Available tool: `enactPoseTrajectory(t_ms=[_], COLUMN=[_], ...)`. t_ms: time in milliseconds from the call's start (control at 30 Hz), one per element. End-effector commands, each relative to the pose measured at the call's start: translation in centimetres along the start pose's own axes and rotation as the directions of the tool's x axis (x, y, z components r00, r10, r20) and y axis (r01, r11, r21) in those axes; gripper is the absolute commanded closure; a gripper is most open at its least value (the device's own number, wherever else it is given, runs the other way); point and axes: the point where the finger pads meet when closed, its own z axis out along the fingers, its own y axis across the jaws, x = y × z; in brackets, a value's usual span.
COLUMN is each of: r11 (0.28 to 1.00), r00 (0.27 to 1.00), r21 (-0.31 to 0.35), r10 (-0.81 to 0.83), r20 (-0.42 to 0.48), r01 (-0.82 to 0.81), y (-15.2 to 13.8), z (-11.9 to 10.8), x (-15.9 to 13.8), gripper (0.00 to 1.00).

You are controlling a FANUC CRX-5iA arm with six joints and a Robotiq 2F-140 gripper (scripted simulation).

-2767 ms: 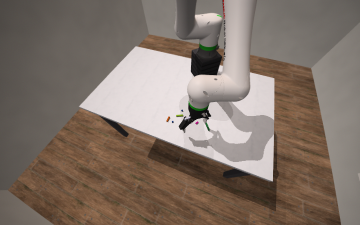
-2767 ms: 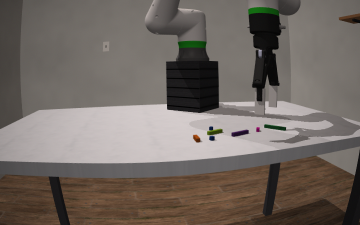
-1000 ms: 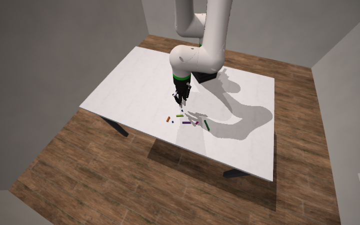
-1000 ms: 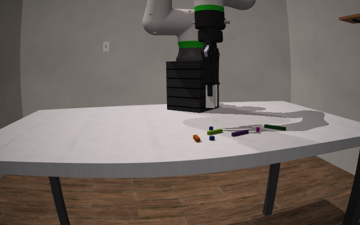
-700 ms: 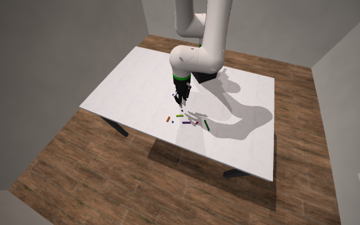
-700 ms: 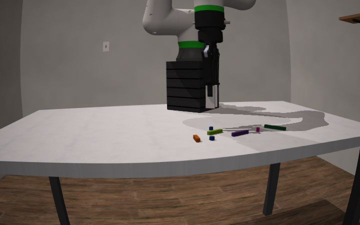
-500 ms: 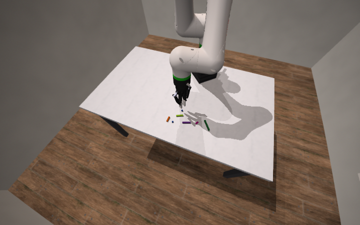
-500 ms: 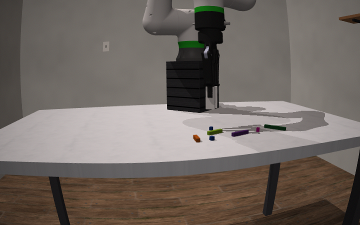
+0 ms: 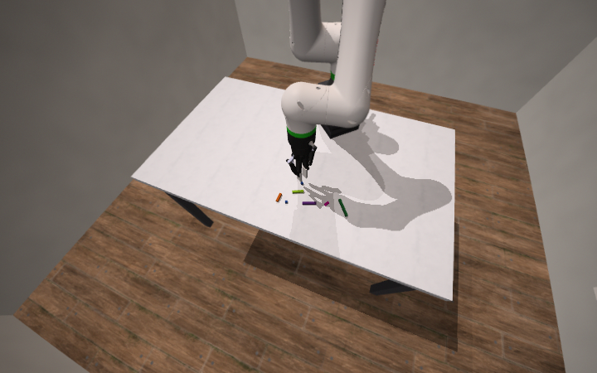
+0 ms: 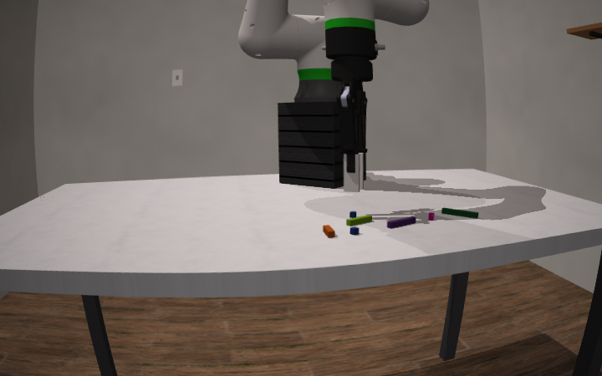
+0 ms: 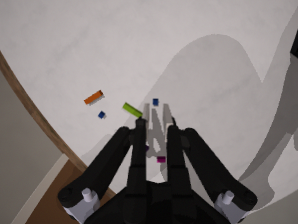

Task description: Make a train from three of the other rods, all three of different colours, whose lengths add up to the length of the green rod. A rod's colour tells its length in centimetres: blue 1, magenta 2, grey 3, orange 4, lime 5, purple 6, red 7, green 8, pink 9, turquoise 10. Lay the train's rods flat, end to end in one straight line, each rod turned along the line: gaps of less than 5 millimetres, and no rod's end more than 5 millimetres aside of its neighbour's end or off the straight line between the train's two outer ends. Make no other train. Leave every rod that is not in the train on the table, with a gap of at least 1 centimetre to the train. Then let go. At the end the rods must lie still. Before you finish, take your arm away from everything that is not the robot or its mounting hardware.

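The green rod [image 9: 342,207] [image 10: 460,213] lies flat at the right end of the group. Left of it lie a short magenta rod [image 9: 326,203] [image 10: 431,215], a purple rod [image 9: 308,203] [image 10: 401,221], a lime rod [image 9: 298,191] [image 10: 359,220] and an orange rod [image 9: 279,197] [image 10: 329,231]. Two blue cubes lie apart: one [image 10: 354,230] in front of the lime rod, one [image 10: 353,214] behind it. All rods lie separate, none end to end. My gripper [image 10: 354,184] [image 11: 156,111] hangs well above the table, over the far blue cube, fingers partly open with nothing between them.
The robot's black base block [image 10: 310,144] stands on the table behind the rods. The table's front edge runs close in front of the group. In the wrist view the orange rod [image 11: 93,98], lime rod [image 11: 131,110] and magenta rod [image 11: 161,159] show around the fingers.
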Motion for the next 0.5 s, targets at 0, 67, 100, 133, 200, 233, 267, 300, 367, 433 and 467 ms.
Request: enactPoseTrajectory(t_ms=[0, 67, 100, 133, 200, 233, 267, 300, 367, 433, 467], r11=[1.0, 1.0, 1.0, 1.0, 1.0, 1.0, 1.0, 1.0, 1.0, 1.0, 1.0], r00=[1.0, 1.0, 1.0, 1.0, 1.0, 1.0, 1.0, 1.0, 1.0, 1.0, 1.0], r21=[0.0, 0.0, 0.0, 0.0, 0.0, 0.0, 0.0, 0.0, 0.0, 0.0, 0.0], r10=[0.0, 0.0, 0.0, 0.0, 0.0, 0.0, 0.0, 0.0, 0.0, 0.0, 0.0], r20=[0.0, 0.0, 0.0, 0.0, 0.0, 0.0, 0.0, 0.0, 0.0, 0.0, 0.0], r01=[0.0, 0.0, 0.0, 0.0, 0.0, 0.0, 0.0, 0.0, 0.0, 0.0, 0.0], y=[0.0, 0.0, 0.0, -0.1, -0.1, -0.1, -0.1, -0.1, -0.1, -0.1, -0.1], z=[0.4, 0.8, 0.9, 1.1, 1.4, 1.5, 1.7, 1.7, 1.8, 2.1, 2.2], x=[0.0, 0.0, 0.0, 0.0, 0.0, 0.0, 0.0, 0.0, 0.0, 0.0, 0.0], gripper=[0.85, 0.85, 0.85, 0.85, 0.85, 0.85, 0.85, 0.85, 0.85, 0.85, 0.85])
